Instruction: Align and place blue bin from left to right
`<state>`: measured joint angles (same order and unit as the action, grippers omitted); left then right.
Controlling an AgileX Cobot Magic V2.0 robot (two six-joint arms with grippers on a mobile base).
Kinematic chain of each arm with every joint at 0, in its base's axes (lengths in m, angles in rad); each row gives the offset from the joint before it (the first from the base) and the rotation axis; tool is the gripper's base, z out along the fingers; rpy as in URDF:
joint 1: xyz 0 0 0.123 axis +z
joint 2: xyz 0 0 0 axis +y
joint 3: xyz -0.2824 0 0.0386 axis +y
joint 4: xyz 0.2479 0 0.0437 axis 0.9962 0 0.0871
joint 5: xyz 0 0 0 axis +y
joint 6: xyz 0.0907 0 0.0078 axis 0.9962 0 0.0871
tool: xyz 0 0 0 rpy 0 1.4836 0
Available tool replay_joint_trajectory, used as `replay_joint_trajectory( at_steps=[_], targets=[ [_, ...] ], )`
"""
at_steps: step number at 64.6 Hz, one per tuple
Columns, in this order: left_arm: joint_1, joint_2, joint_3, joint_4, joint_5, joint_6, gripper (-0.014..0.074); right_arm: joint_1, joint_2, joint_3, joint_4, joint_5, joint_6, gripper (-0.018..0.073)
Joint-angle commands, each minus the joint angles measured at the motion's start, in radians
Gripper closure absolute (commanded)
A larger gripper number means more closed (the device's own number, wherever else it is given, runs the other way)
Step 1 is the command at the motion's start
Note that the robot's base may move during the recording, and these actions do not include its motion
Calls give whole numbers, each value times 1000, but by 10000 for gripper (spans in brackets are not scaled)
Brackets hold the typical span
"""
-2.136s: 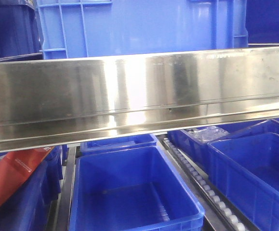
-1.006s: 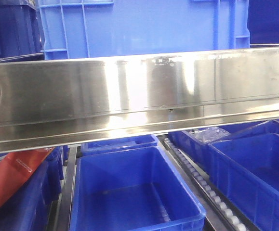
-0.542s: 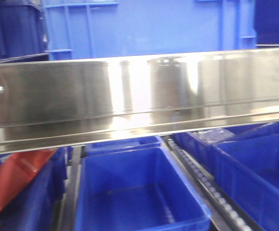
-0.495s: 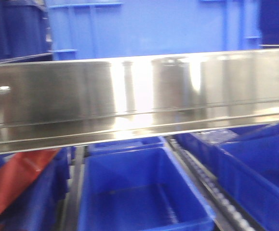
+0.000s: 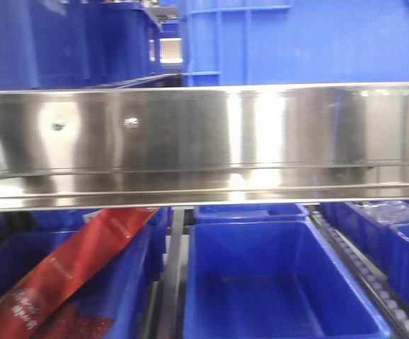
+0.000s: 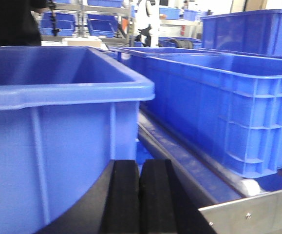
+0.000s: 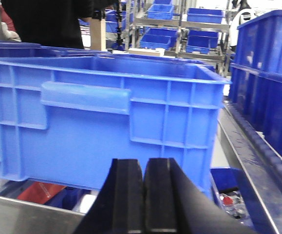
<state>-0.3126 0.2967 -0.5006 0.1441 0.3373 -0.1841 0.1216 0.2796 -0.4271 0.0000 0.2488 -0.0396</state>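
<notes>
The blue bin point(image 5: 303, 42), a bright ribbed crate, stands on the upper shelf at the top right of the front view, behind the steel rail point(image 5: 204, 141). In the right wrist view its handled wall point(image 7: 106, 122) fills the scene just beyond my right gripper point(image 7: 144, 165), which is shut and holds nothing. My left gripper point(image 6: 140, 168) is also shut and holds nothing. It points into the gap between a smooth-walled bin point(image 6: 48, 122) on its left and a ribbed blue bin point(image 6: 218, 107) on its right.
Darker navy bins point(image 5: 63, 42) stand left of the blue bin on the upper shelf. Below the rail sit open blue bins point(image 5: 275, 282), a red packet point(image 5: 70, 268) in the left one, and a roller track point(image 5: 374, 275). More dark bins point(image 7: 267, 83) stand to the right.
The front view has slid sideways. The blue bin and lower bins now sit further right in frame, while the navy bins and red packet show more at the left.
</notes>
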Motion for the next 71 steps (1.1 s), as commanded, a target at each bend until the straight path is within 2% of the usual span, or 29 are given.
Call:
replay_joint_trajectory(
  at_steps=[1, 40, 47, 53, 58, 64, 71],
  targets=[
    [2, -4, 1, 1, -21, 1, 706, 3, -4, 1, -7, -24, -7, 721],
    [4, -4, 1, -2, -19, 1, 706, 3, -4, 1, -7, -24, -7, 721],
    [75, -40, 20, -29, -19, 6, 706, 3, -4, 1, -7, -24, -7, 721],
    [182, -102, 101, -144, -67, 135, 706, 3, -4, 1, -7, -24, -7, 721],
    [254, -162, 205, -207, -163, 211, 706, 3, -4, 1, -7, -24, -7, 721],
    [308, -236, 318, -202, -253, 213, 706, 3, -4, 1, -7, -24, -7, 721],
    [336, -297, 418, -181, -268, 213, 706, 3, -4, 1, -7, -24, -7, 721]
  ],
)
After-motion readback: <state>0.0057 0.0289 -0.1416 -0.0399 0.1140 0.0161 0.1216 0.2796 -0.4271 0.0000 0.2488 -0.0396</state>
